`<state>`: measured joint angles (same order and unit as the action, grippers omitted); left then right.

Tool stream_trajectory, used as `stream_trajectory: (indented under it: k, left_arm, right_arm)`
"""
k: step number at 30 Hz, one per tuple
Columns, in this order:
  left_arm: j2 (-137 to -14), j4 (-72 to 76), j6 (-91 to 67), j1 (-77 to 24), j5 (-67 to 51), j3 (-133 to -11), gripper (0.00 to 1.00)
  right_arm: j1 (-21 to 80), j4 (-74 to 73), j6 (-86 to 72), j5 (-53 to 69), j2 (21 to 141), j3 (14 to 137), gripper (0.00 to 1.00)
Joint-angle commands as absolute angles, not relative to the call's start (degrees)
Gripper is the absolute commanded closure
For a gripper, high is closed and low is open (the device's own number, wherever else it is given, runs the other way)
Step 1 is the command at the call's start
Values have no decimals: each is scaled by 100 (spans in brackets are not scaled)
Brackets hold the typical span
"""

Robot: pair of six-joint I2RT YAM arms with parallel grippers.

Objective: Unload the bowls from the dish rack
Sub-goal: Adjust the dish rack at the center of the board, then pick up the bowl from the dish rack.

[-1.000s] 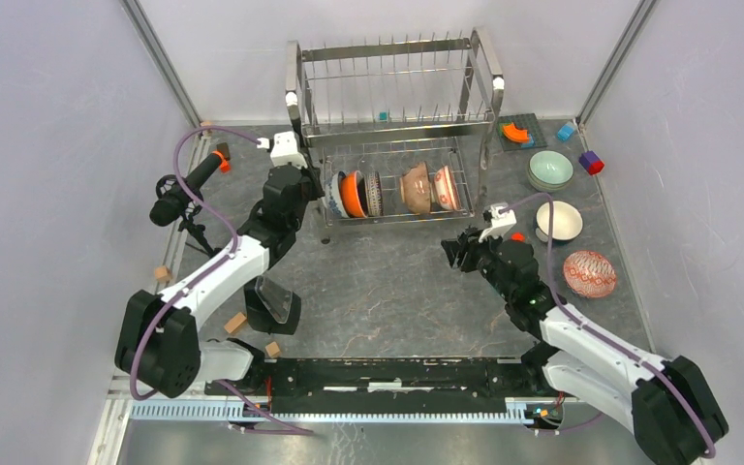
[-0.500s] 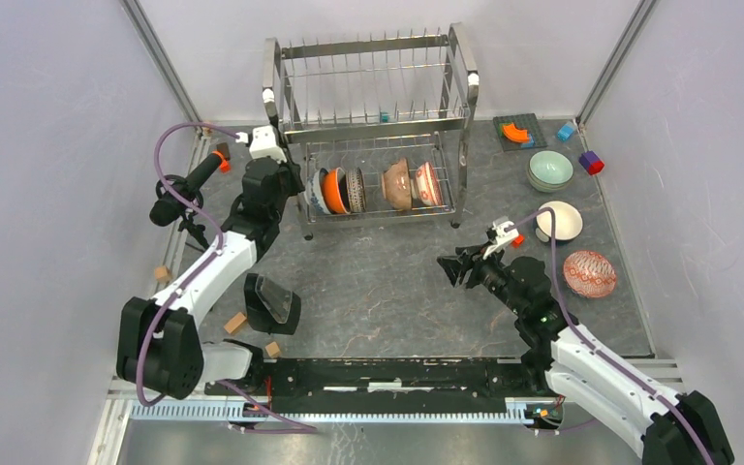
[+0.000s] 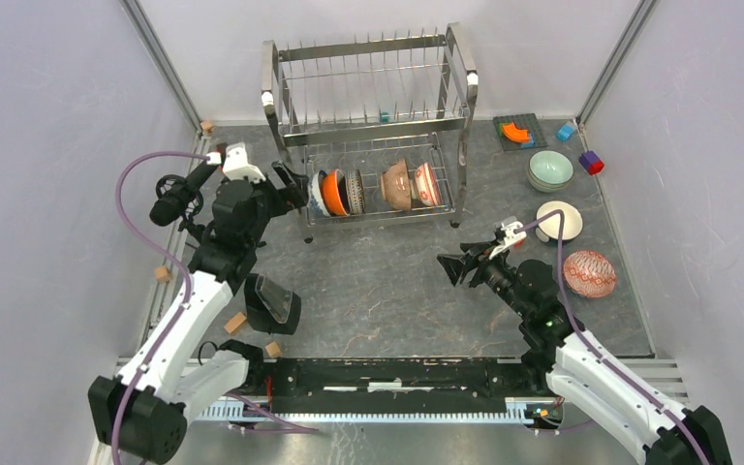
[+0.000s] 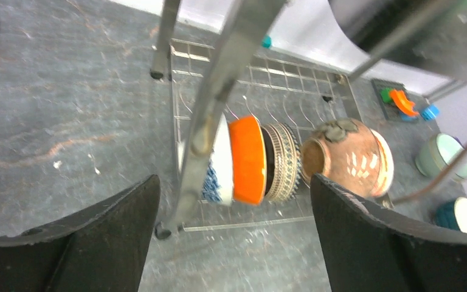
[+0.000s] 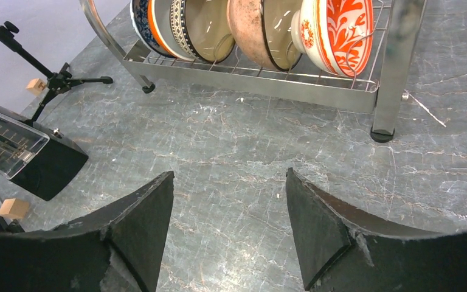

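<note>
The steel dish rack (image 3: 372,93) stands at the back. Its lower tier holds bowls on edge: blue-and-white (image 3: 317,195), orange (image 3: 334,192), dark-patterned (image 3: 355,188), brown (image 3: 397,184) and red-patterned (image 3: 427,183). My left gripper (image 3: 294,188) is open just left of the rack's front-left leg (image 4: 216,109). In the left wrist view the left gripper (image 4: 232,182) frames the orange bowl (image 4: 247,159) without touching it. My right gripper (image 3: 452,266) is open and empty above bare table in front of the rack; the right gripper (image 5: 230,175) points left.
On the table at right lie a pale green bowl (image 3: 550,170), a cream bowl (image 3: 559,220) and a red-patterned bowl (image 3: 589,273). Toy blocks (image 3: 591,162) sit at the back right. A microphone on a tripod (image 3: 178,196), a black box (image 3: 271,303) and wooden cubes (image 3: 235,323) are at left.
The rack slid left with the left gripper on its front-left leg. That gripper has since let go, opened wide and drawn back left. The right gripper opened wider and eased back.
</note>
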<state>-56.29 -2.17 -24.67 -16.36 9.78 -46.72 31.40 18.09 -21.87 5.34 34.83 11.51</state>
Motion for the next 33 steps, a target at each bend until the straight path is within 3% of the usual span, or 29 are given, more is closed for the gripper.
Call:
stream_trajectory:
  k: [1,11,17,22,33]
  left_arm:
    - [-5036,-999,-2898,-1922,562,-4475,0]
    - [-4180,-1402,-3227,-4090,1738,-3579,0]
    - [-4107,-1907,-3041,-4114,1651,-3922,0]
    - [-3978,-2065,-2741,-4113,1320,-4165,0]
    - [-3162,-2081,-2558,-4114,1273,-3736,0]
  right_arm:
    - [3150,1707,-2161,804,3597,1627,26]
    - [3153,3447,-2602,1182,4691,1728,25]
    - [3149,4548,-2550,864,5756,2125,20]
    - [3096,5163,-2571,451,6732,2610,22]
    - [2919,5455,-2770,756,8629,3890,28]
